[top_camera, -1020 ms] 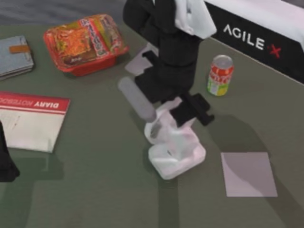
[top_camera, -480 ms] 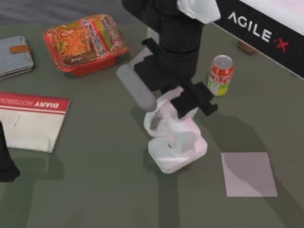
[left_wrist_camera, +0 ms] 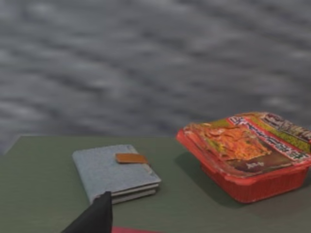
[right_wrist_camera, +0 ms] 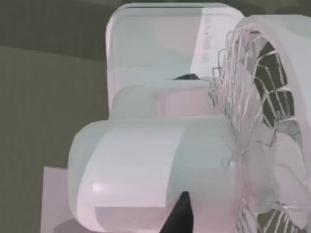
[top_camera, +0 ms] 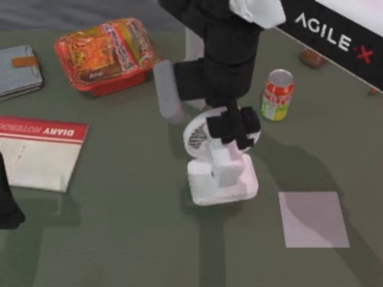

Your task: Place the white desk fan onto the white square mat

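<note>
Green table (top_camera: 119, 239), cluttered at the far side.

Right arm, black with a white shell, reaches in from the far edge to mid-table. Right gripper (top_camera: 234, 127) sits on top of the white desk fan (top_camera: 218, 173), black fingers (top_camera: 246, 122) pinching the fan's upper body behind the grilled head. The fan stands mid-table on its rounded-square base, grille facing the far-left, the base overlapping its shadow; whether it touches the table, cannot tell. In the right wrist view the fan (right_wrist_camera: 160, 145) fills the frame, one dark fingertip (right_wrist_camera: 181, 216) against its rounded back.

Red-and-white diary notebook (top_camera: 39, 149) lies flat at the left edge. Red noodle tray (top_camera: 108, 54) at far left, just right of a grey wallet (top_camera: 19, 70) with a tan tab.

White square mat (top_camera: 313, 218) lies flat at near right, well apart from the fan, bare.

Left gripper (top_camera: 7, 206) parked at the left edge, near side; only a dark tip (left_wrist_camera: 95, 218) shows in its wrist view, so whether its fingers are spread, cannot tell.

Soda can (top_camera: 277, 94) stands upright right of the arm. A grey-white pole (top_camera: 167, 92) lies just left of the arm.
</note>
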`<state>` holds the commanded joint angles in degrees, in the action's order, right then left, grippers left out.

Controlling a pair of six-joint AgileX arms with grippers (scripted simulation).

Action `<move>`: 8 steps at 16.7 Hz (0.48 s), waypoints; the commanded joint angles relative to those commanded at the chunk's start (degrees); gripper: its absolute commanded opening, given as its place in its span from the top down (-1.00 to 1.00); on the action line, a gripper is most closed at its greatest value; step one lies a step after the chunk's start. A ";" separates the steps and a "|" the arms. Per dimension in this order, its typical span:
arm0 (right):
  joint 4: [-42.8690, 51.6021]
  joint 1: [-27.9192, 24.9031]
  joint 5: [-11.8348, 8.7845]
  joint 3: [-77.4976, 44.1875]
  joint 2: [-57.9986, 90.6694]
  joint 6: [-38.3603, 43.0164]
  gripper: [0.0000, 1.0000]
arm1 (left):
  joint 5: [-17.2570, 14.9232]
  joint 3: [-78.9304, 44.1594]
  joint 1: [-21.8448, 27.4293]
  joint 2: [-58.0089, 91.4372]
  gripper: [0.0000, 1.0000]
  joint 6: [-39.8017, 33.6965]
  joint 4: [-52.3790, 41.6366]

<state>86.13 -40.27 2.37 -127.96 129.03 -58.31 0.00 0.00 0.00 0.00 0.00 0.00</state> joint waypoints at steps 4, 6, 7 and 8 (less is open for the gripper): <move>-3.06 1.42 1.53 2.83 -3.24 24.70 1.00 | 0.00 0.00 0.00 0.00 -1.00 0.00 0.00; -4.80 2.36 2.12 4.77 -5.60 39.94 1.00 | 0.00 0.00 0.00 0.00 -1.00 0.00 0.00; -5.67 2.87 2.35 5.90 -6.94 47.98 1.00 | 0.00 0.00 0.00 0.00 -1.00 0.00 0.00; -6.51 3.42 2.51 7.15 -8.39 56.18 1.00 | 0.00 0.00 0.00 0.00 -1.00 0.00 0.00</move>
<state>79.62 -36.86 4.89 -120.82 120.63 -2.14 0.00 0.00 0.00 0.00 0.00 0.00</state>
